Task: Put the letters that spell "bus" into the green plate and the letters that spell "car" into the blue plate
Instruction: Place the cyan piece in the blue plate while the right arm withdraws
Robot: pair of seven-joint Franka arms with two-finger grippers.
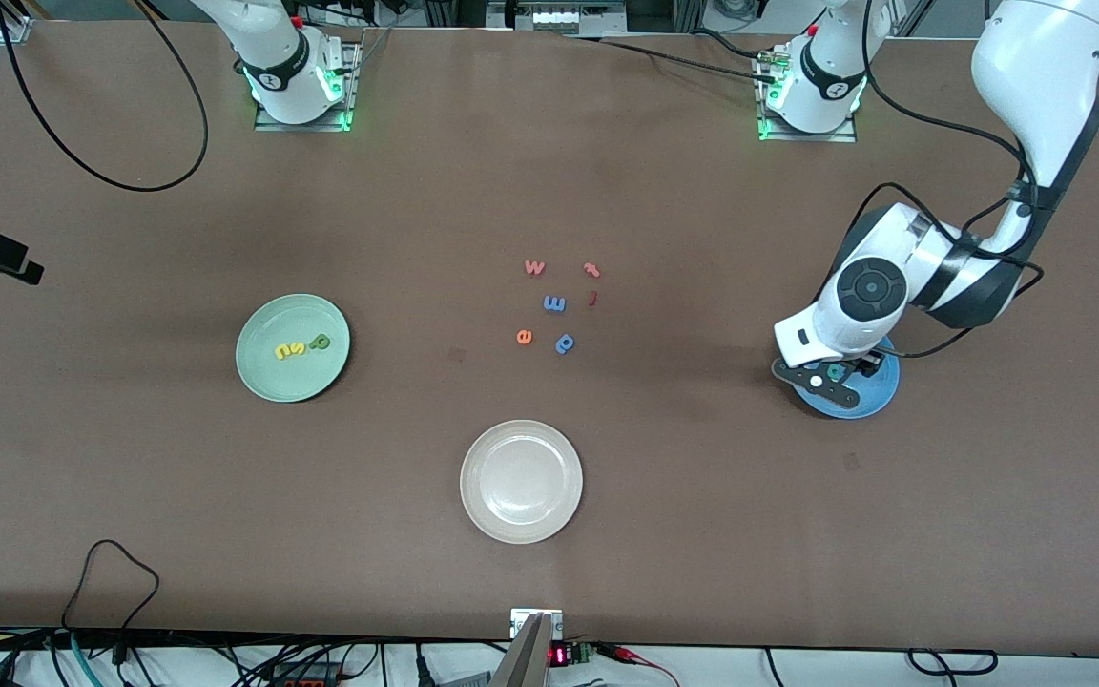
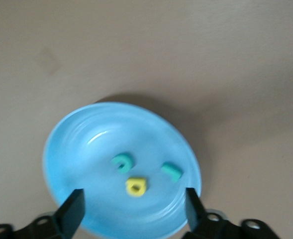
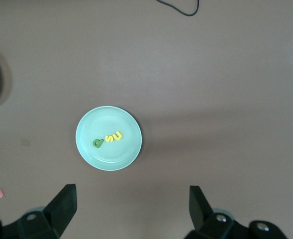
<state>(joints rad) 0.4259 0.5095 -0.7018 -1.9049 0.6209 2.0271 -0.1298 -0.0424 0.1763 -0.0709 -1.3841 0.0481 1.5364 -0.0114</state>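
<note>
The left gripper (image 1: pixel 831 374) hangs low over the blue plate (image 1: pixel 879 396), jaws spread, and blocks the way down to the three letters (image 2: pixel 135 186) in it. The green plate (image 1: pixel 293 347) lies open from above, as does the white plate (image 1: pixel 521 481). Bare table surrounds the loose letters (image 1: pixel 555 303) mid-table, which lie close together. The right gripper (image 3: pixel 131 204) hangs high to the left of the green plate, jaws spread.

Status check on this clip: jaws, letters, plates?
Left gripper open over blue plate; right gripper open, waiting. Car letters in blue, bus letters in green plate. Left gripper obstructing blue plate.
</note>
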